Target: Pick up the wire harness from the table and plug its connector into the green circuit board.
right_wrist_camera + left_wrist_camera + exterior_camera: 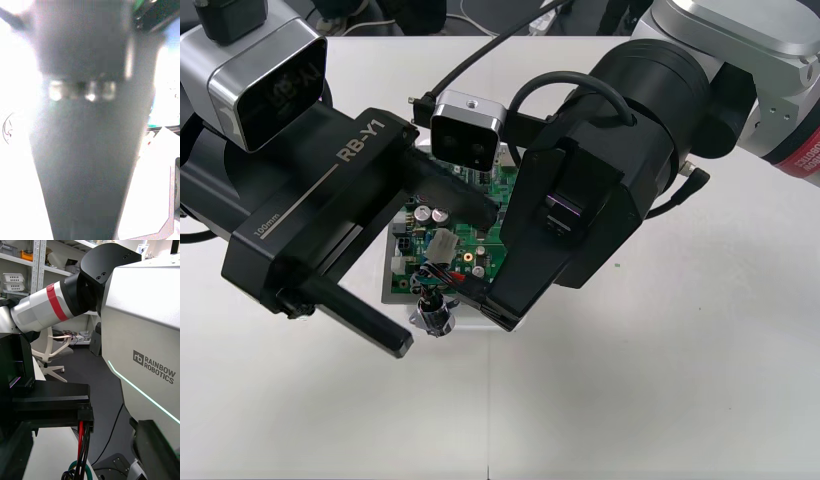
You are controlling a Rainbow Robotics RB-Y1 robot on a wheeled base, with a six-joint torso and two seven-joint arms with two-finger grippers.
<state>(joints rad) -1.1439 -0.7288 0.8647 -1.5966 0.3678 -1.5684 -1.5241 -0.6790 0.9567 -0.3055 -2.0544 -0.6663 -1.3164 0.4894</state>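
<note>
The right gripper (485, 297) has its fingers pressed together on the plug (85, 414) of the wire harness (438, 283), well above the near edge of the green circuit board (505, 185). The wires (82, 442) trail down to the metal socket (432, 316) at the near rim of the white base (392, 272). The left gripper (446, 280) straddles this spot with its jaws spread wide, one reaching over the board and one past the base's near-left corner, while bare table (660, 380) lies open on the near and right sides.

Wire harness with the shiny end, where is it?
In the front view the red-and-black wire harness sits at the green circuit board's near left corner, held by the right tool, its round metal socket by the white base's edge.
</note>
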